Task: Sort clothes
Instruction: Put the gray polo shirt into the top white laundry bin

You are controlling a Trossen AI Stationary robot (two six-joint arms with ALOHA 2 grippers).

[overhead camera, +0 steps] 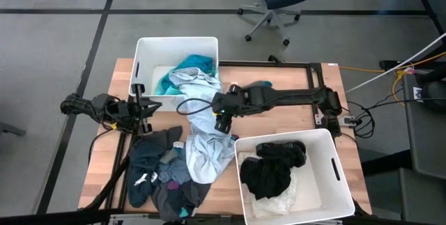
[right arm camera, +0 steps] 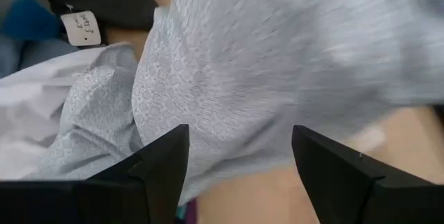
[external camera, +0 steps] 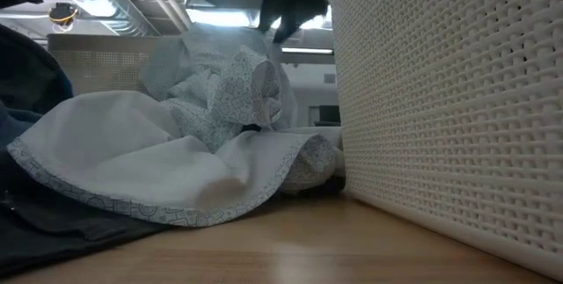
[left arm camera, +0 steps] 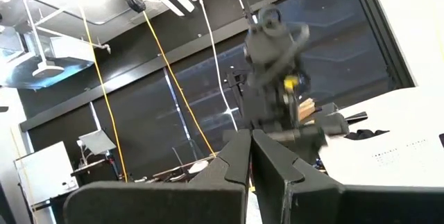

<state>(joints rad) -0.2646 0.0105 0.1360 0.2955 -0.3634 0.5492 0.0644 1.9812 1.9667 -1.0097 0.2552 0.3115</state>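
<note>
My right gripper (right arm camera: 239, 175) stands partly open and holds nothing, with the pale grey-blue garment (right arm camera: 277, 64) straight ahead of my fingers (right arm camera: 159, 165), just beyond their tips. Seen from above, that garment (overhead camera: 202, 124) runs long from the far white bin (overhead camera: 143, 51), over its near rim and across the table toward the near white bin (overhead camera: 341, 176); I hover over its middle, so I judge a short straight descent takes it. Farther off, my left gripper (left arm camera: 250, 156) waits pinched shut beside the far bin, less well placed.
</note>
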